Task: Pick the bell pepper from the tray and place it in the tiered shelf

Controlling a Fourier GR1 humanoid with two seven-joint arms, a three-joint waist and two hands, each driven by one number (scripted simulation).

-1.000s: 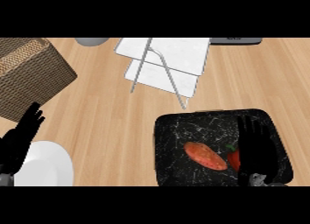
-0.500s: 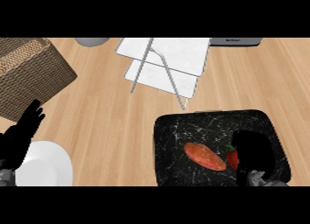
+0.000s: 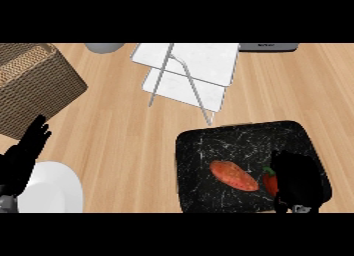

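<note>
**Inspector:** Bell pepper [image 3: 269, 182] located: a red sliver with a green stem end, lying in the dark tray [image 3: 209, 145] toward its right side. Most of it is hidden.

**Clerk:** Hidden by what?

**Inspector:** By the right hand [image 3: 298, 177]. It sits over the tray's right half, immediately right of the pepper and overlapping it. Whether the fingers are curled round the pepper or merely above it, I cannot tell.

**Clerk:** And the orange piece beside it?

**Inspector:** An elongated orange vegetable [image 3: 234, 175], just left of the pepper, lying diagonally. Not the target. It may be touching the pepper; contact cannot be confirmed.

**Clerk:** The other arm?

**Inspector:** Left hand [image 3: 21, 157] rests at the lower left with straight fingers, holding nothing, beside a white plate [image 3: 58, 192]. It is well apart from the tray.

**Clerk:** So the right arm takes it?

**Inspector:** In my judgement, yes. The tiered shelf [image 3: 187, 75] stands beyond the tray, up and to the left, so the carry runs that way across the table [image 3: 121, 130].
</note>
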